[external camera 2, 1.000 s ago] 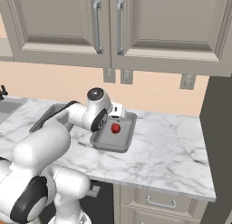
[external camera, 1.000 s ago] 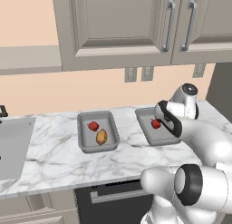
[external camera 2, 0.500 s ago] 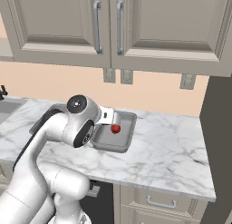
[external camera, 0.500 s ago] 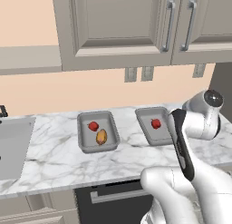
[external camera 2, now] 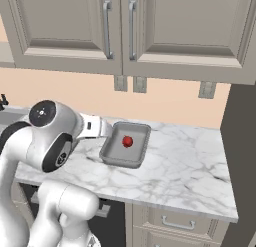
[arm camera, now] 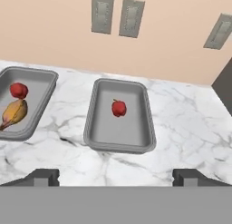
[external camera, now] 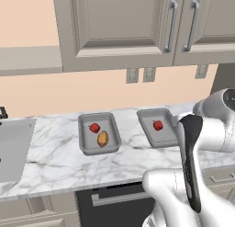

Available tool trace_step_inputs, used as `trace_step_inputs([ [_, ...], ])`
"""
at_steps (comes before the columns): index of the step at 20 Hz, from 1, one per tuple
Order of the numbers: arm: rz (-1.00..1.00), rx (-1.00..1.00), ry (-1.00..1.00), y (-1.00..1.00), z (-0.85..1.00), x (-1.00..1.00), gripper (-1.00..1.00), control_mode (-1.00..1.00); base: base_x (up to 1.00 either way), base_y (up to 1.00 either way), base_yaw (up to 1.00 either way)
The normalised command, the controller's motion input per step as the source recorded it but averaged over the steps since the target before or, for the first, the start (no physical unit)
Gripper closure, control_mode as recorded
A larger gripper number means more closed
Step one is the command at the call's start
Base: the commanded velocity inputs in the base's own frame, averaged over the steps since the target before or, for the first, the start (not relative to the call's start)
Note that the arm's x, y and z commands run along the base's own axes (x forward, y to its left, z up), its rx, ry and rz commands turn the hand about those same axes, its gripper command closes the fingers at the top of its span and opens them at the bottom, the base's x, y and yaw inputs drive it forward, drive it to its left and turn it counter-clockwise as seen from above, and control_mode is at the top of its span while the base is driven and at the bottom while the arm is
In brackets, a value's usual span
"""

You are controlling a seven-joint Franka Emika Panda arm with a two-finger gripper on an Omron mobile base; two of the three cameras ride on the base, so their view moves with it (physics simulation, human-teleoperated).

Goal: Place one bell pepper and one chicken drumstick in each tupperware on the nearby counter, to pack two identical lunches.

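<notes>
Two grey tupperware trays sit side by side on the white marble counter (external camera: 59,161). The left tupperware (external camera: 85,141) (arm camera: 43,89) holds a red bell pepper (external camera: 94,127) (arm camera: 18,90) and a golden-orange chicken drumstick (external camera: 103,139) (arm camera: 14,111). In the right tupperware (external camera: 148,129) (external camera 2: 112,151) (arm camera: 136,128) lies a single red bell pepper (external camera: 158,125) (external camera 2: 127,141) (arm camera: 118,108). My gripper (arm camera: 117,177) hangs open and empty above the counter's near edge, in front of the right tupperware and apart from it. In the right base view my arm hides the left tupperware.
A sunken grey sink (external camera: 13,148) lies at the counter's far left. Wall outlets (arm camera: 118,17) and closed cabinets (external camera: 137,28) stand behind and above the trays. Bare marble (external camera 2: 190,161) stretches to the right of the right tupperware. A dark dishwasher front (external camera: 114,205) is below the counter.
My arm has drawn back and up from over the right tupperware toward the counter's near edge. The red bell pepper stays lying in that tray. The gripper stays open.
</notes>
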Motion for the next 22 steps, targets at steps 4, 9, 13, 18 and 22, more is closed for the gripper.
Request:
trace_step_inputs([
  [4,0.11,-0.07,-0.13,0.47,0.34,-0.75,-1.00,-1.00,0.00,0.00,0.00],
  [9,0.12,-0.01,-0.09,0.16,-0.20,-0.71,-1.00,-1.00,0.00,0.00,0.00],
  [13,0.00,0.00,0.00,0.00,0.00,0.00,-1.00,1.00,-0.29,-0.02,0.02],
  [18,0.00,0.00,0.00,0.00,0.00,0.00,-1.00,1.00,-0.89,0.00,0.01],
  [22,0.00,0.00,0.00,0.00,0.00,0.00,-1.00,1.00,-1.00,0.00,0.00],
])
